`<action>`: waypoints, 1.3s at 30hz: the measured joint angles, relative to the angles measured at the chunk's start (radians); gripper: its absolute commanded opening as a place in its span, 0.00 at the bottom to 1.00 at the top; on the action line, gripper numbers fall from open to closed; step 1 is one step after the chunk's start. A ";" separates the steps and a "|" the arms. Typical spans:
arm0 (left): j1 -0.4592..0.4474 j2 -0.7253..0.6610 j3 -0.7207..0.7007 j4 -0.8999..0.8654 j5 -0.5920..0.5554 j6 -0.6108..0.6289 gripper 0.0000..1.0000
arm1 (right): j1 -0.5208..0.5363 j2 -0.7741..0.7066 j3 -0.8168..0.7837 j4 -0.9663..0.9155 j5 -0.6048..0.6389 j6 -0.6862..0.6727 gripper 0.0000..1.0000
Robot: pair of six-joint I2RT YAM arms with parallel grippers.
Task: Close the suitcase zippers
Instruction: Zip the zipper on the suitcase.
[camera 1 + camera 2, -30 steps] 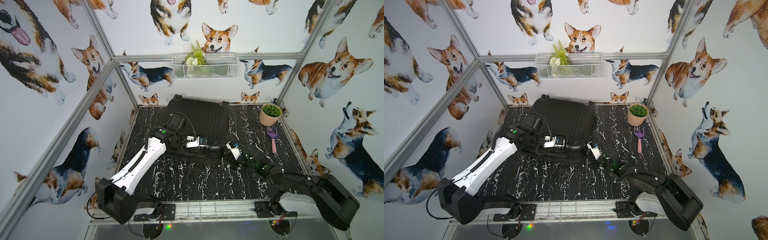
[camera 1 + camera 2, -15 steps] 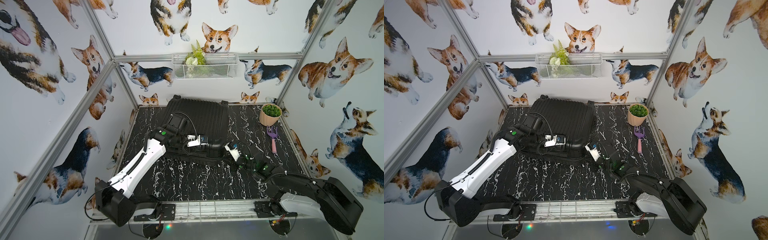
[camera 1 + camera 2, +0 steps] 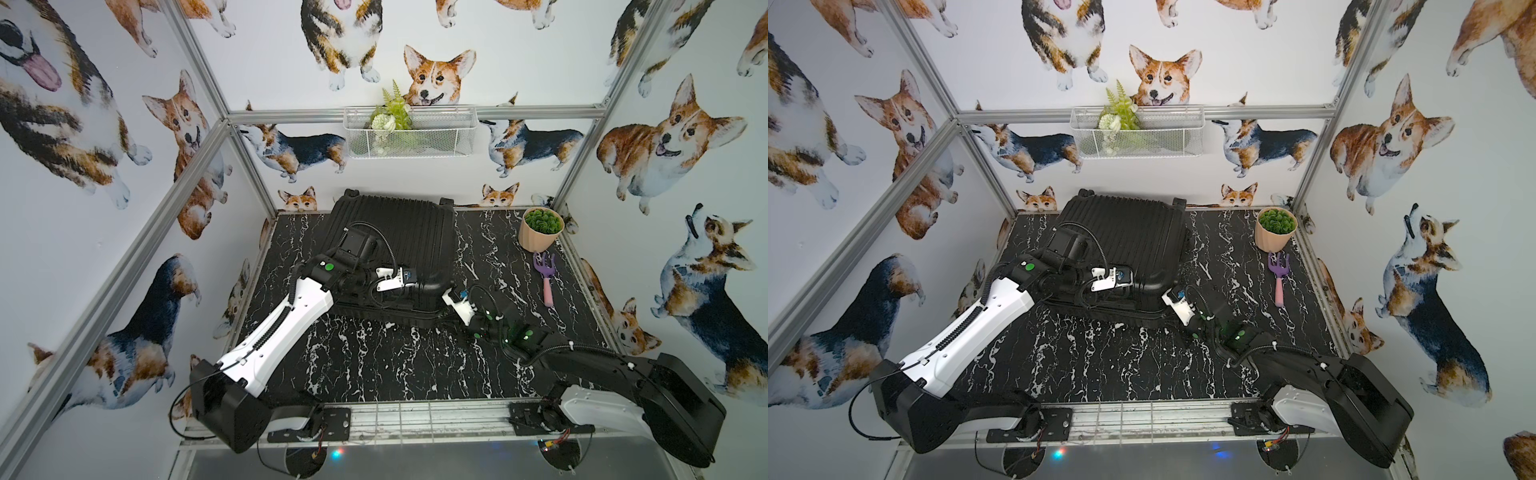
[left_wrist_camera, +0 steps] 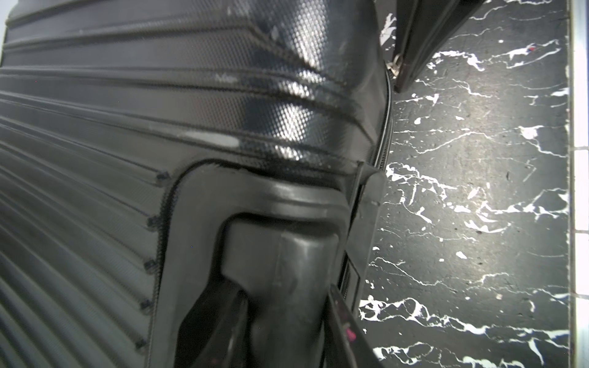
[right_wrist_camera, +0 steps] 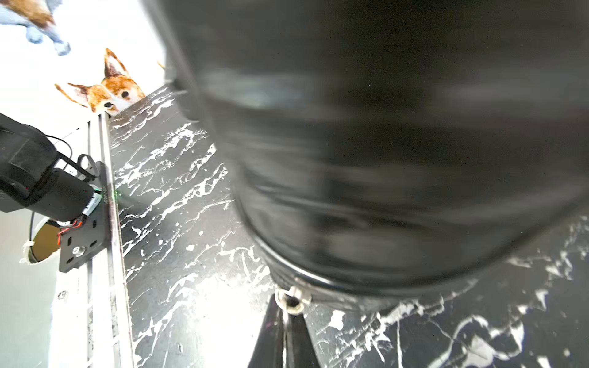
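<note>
1. The suitcase lies flat on the black marbled table with both halves together and a ribbed shell facing up. In both top views it sits at the back middle, its far edge close to the back wall.
2. My left arm reaches across the near part of the shell. My left pincer is at the suitcase's near right corner, also seen in a top view at.
3. In the left wrist view my fingers sit on either side of a moulded black block at that corner. They are closed against it, so I am grasping the suitcase there.
4. My right arm lies low over the table. My right pincer touches the same corner from the right, just beside the left one.
5. My right pincer is clenched tight. The small silver zipper pull is nipped at its very tips, against the suitcase's lower rim.
6. The left wrist view shows that pull at my right pincer's tip. From there the zippers run as a thin black band down the seam between the two halves.
7. The right wrist view of the shell is blurred, so I cannot read the seam there.
8. Well apart on the right stand a potted plant and a purple hand fork.
</note>
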 measured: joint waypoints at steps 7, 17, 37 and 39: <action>-0.026 0.002 0.000 0.023 -0.040 -0.022 0.14 | 0.028 0.024 0.020 0.007 0.042 -0.014 0.00; -0.167 0.039 -0.032 0.168 -0.160 -0.206 0.14 | 0.053 0.056 0.028 0.010 0.218 -0.004 0.00; -0.290 0.229 0.089 0.299 -0.229 -0.638 0.10 | 0.053 0.205 0.079 0.082 0.296 0.008 0.00; -0.293 0.242 0.106 0.305 -0.229 -0.669 0.10 | 0.053 0.218 0.082 0.094 0.292 0.008 0.00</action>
